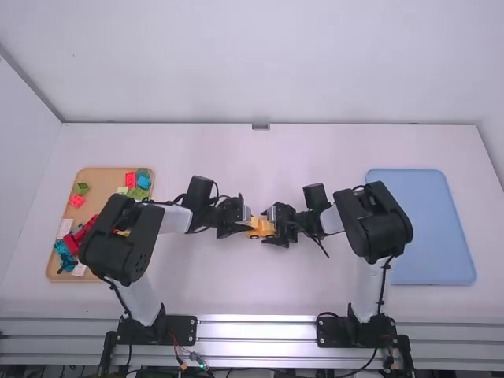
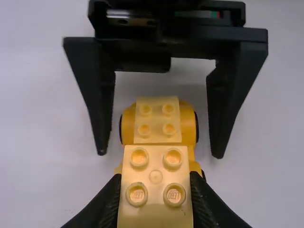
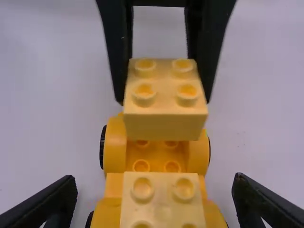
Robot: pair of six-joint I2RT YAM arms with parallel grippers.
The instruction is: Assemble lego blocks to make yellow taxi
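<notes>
Here, at the left of the high view, we see a tan tray (image 1: 106,179) of loose coloured blocks (image 1: 77,201) on the bench (image 1: 252,291). Near the centre, our left pincer (image 1: 250,222) grips a yellow block (image 3: 164,124) over the taxi's wheeled base (image 3: 115,149). A second yellow block (image 3: 164,202) sits on the base's right end, between our right pincer's (image 1: 266,226) parted fingers. Far right lies a blue tray (image 1: 429,228).

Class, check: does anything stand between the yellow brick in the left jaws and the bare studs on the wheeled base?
Nothing visible does: the brick hangs above the bare studs of the base. The right gripper, jaws open, flanks the other end.
</notes>
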